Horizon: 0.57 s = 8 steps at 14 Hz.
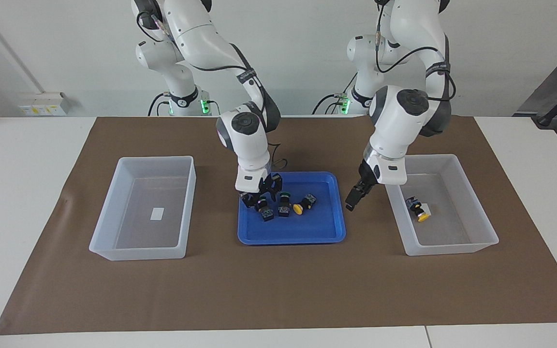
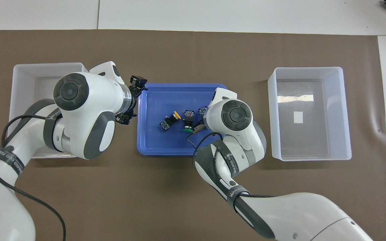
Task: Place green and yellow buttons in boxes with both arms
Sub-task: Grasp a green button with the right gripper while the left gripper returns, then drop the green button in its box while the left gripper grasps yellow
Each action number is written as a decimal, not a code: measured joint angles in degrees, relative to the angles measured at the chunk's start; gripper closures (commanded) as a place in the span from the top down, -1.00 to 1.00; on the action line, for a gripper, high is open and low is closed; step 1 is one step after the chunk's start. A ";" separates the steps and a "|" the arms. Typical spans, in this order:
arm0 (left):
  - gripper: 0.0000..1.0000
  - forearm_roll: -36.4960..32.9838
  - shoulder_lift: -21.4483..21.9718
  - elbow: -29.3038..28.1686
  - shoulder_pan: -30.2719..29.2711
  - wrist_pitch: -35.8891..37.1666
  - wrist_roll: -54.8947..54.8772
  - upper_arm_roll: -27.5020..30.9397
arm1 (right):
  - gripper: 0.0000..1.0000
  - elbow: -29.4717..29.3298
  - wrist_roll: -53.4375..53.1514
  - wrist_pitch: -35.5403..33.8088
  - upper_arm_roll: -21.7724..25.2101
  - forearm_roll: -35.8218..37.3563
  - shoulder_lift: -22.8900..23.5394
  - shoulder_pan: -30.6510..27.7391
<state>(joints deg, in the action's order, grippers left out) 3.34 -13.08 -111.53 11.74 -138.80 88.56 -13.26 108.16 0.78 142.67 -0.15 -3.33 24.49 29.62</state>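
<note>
A: Item one, right gripper (image 1: 258, 197)?
B: Fingers spread, low in the blue tray (image 1: 327, 232) around a green button (image 1: 265, 211).
A: Left gripper (image 1: 354, 197)?
B: Raised between tray and the box (image 1: 481, 227) at its end; fingers wide open, nothing held.
A: Stock?
B: Second green button (image 1: 285, 203) and a yellow button (image 1: 303, 205) in the tray; another yellow button (image 1: 418, 209) boxed. The other box (image 1: 114, 217) holds none.
A: Handling?
B: Likely light, rigid; domed caps slippery. Grip the blocky black body.

Pretty clearly a robotics lab I'm set up in: my two white arms (image 1: 196, 43) are bolted at a plain white desk (image 1: 27, 159) with a brown mat (image 1: 278, 290), bare white wall (image 1: 298, 38), wall sockets (image 1: 41, 104), cables hanging around.
</note>
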 measured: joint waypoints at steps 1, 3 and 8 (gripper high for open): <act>1.00 0.00 0.00 -1.21 0.33 -1.94 6.32 -0.02 | -1.00 0.06 0.03 0.44 0.01 0.00 0.21 0.00; 1.00 0.00 0.00 -2.31 0.53 -3.28 15.37 0.05 | -1.00 -0.05 0.03 0.52 0.04 0.00 0.17 -0.07; 1.00 0.00 -1.14 -3.96 3.99 -4.47 28.64 0.08 | -1.00 -4.50 -2.70 -9.24 1.05 -0.05 -5.14 -3.36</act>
<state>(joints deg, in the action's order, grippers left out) 3.33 -14.22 -115.49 15.74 -143.27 117.20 -13.18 103.66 -1.92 133.43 0.90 -3.38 19.35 26.27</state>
